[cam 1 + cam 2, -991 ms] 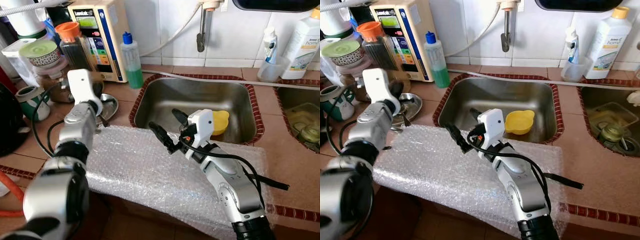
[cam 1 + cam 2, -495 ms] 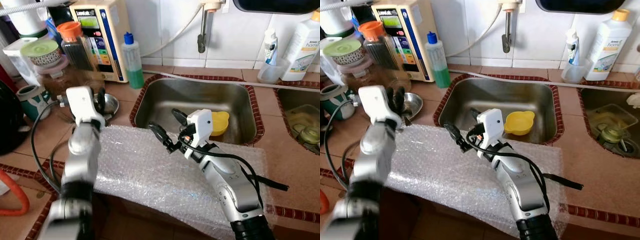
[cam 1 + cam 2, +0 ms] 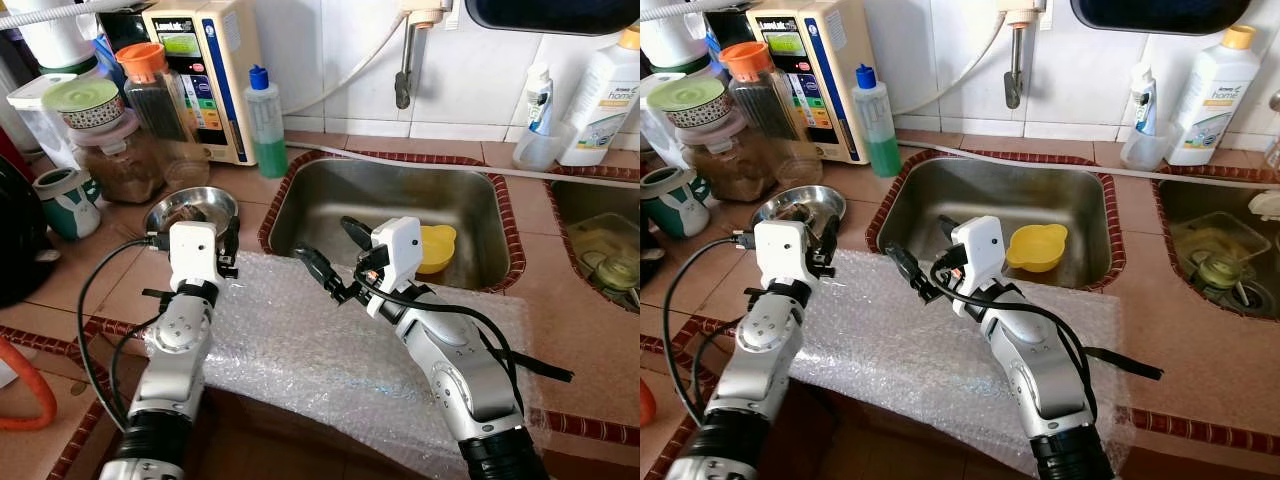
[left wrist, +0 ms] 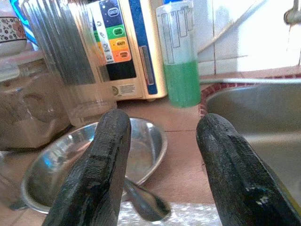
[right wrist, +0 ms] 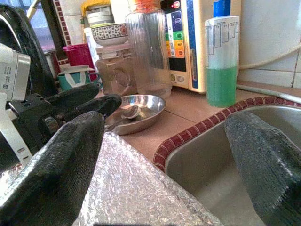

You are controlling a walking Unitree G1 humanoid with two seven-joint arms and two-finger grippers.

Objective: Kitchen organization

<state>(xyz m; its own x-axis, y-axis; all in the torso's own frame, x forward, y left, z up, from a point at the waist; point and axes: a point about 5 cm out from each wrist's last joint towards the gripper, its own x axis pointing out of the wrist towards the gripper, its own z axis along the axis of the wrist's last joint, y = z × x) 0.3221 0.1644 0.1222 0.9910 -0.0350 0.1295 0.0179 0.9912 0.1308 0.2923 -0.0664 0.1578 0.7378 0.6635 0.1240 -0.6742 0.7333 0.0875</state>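
Left gripper (image 3: 229, 247): stood left of centre in the head view, over the far-left corner of the bubble wrap; its 2 black fingers (image 4: 103, 165) were parted and held nothing, pointing toward the steel dish.

Right gripper (image 3: 332, 258): sat at the centre of the frame, above the far edge of the wrap just in front of the sink; its 2 fingers (image 5: 61, 165) were spread wide apart, with nothing between them.

Bubble wrap (image 3: 300, 350): a clear sheet lay across the front of the tiled counter, lower centre of the frame, running under both arms.

Steel dish (image 3: 790, 203): a shallow round dish rested on the counter left of centre, just beyond the left gripper; a spoon (image 4: 143, 201) lay in it, its handle reaching over the rim toward the wrap.

Sink (image 3: 470, 195): a steel basin with a red tile border filled the upper centre.

Yellow bowl (image 3: 1037, 246): lay in the sink bottom, right of centre, just beyond the right wrist.

Green liquid bottle (image 3: 263, 125): stood upright with a blue cap, upper left of centre, beside the cream appliance (image 3: 205, 70).

Jars (image 3: 150, 90): a ribbed clear jar with an orange lid and a jar of brown contents stood in the upper left.

Second basin (image 3: 600, 240): at the right edge, a drain fitting visible in it.

White bottle (image 3: 1208, 85): upper right, against the tiled wall.
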